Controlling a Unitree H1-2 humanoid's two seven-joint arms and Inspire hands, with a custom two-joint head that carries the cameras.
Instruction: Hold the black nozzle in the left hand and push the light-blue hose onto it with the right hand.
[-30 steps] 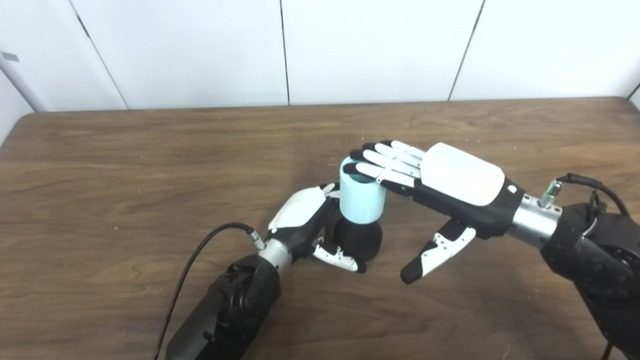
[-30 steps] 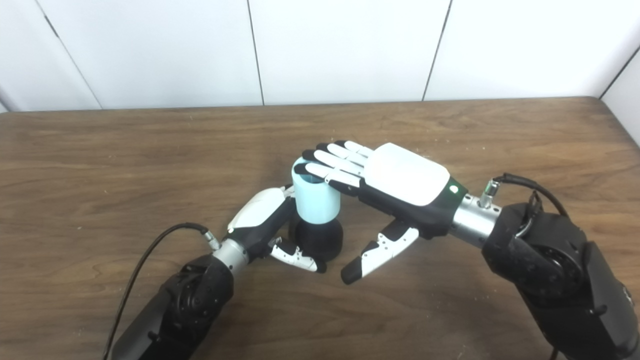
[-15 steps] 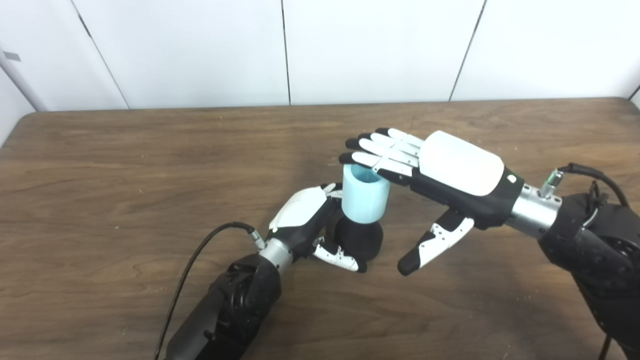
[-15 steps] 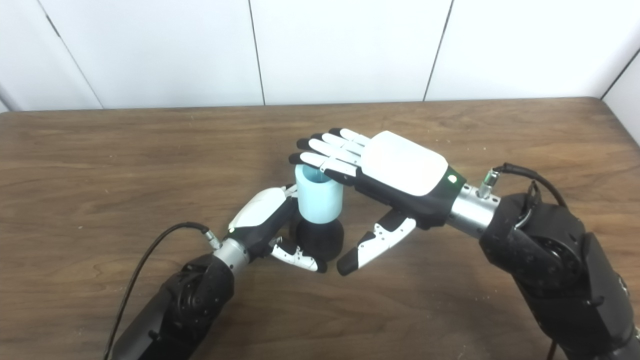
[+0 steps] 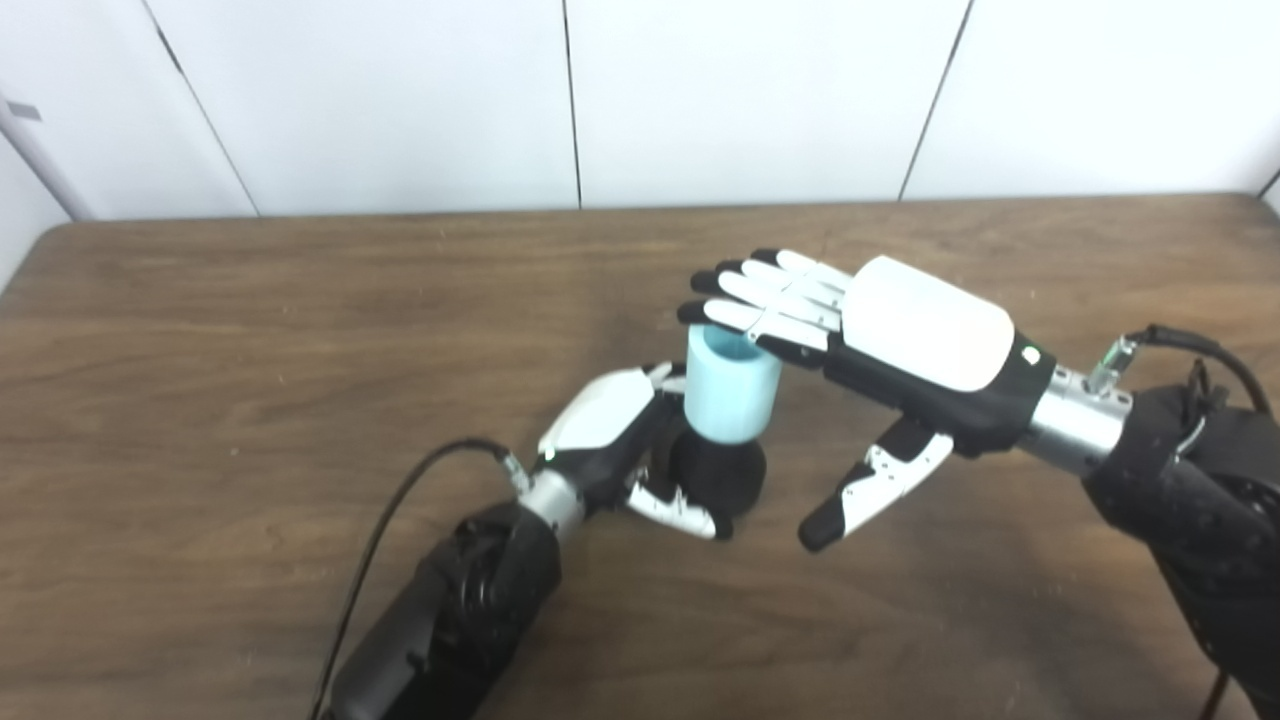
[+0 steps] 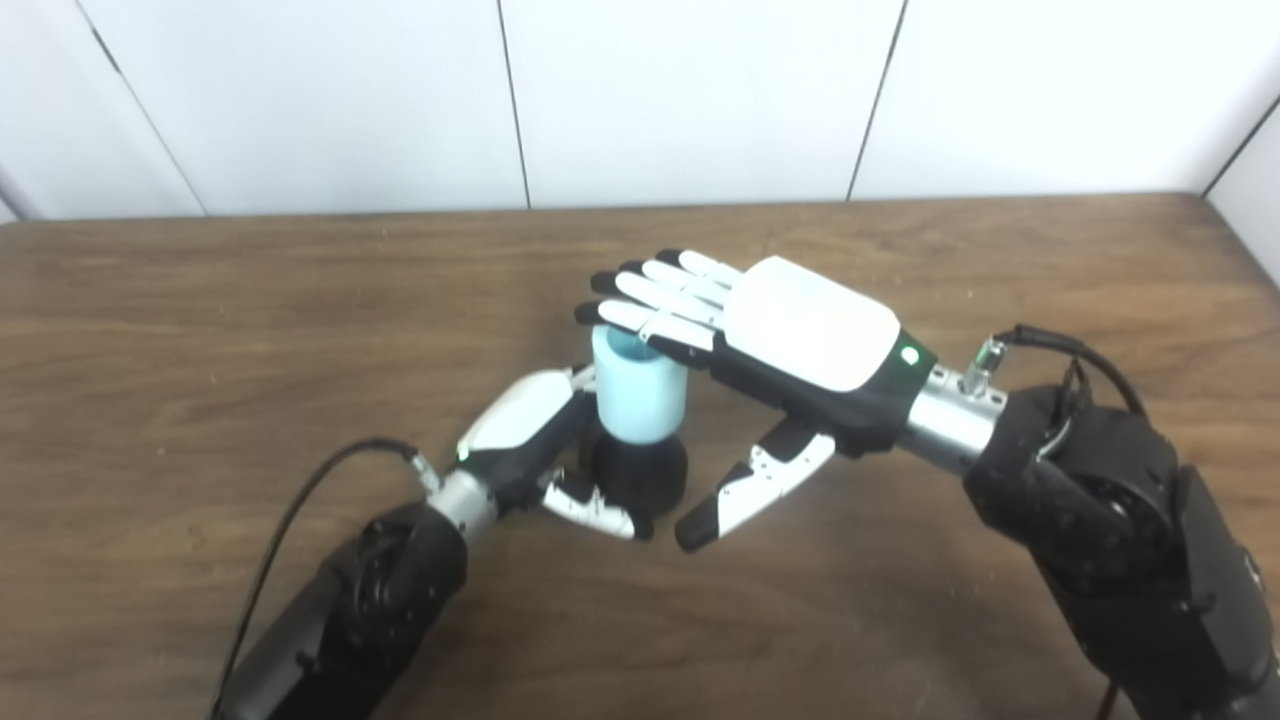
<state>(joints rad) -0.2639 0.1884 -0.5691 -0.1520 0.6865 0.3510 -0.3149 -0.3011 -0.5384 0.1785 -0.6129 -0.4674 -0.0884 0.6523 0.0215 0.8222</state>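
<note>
Lifted a little since a second ago, your right hand [image 5: 880, 340] now rests only its fingertips [image 5: 715, 305] on the far rim of the hose, where earlier the flat fingers lay lower across its top; the hose itself sits slightly further right on the nozzle, and little else has shifted.

Across the wooden surface [image 5: 250, 320], both arms reach in toward the centre. Your right hand is spread flat, palm down, fingers straight and together, thumb hanging free below and to the side; it grips nothing and merely presses or touches the hose's upper edge. Your left hand [image 5: 610, 430] is curled round the black nozzle [image 5: 718, 475] at its base, thumb wrapped across the front, holding it upright on the surface.

Standing on top of the nozzle is the light-blue hose [image 5: 730, 395], a short open-topped sleeve, roughly upright, its lower end over the nozzle's neck.

Judged by looks, the hose seems light and thin-walled, probably somewhat pliable, so a push on one side of the rim could tip or buckle it. You would do better to bear evenly on the whole top edge, or clasp its wall midway. The nozzle appears rigid and smooth; your low grip near the bulb suits it, leaving the neck free.
</note>
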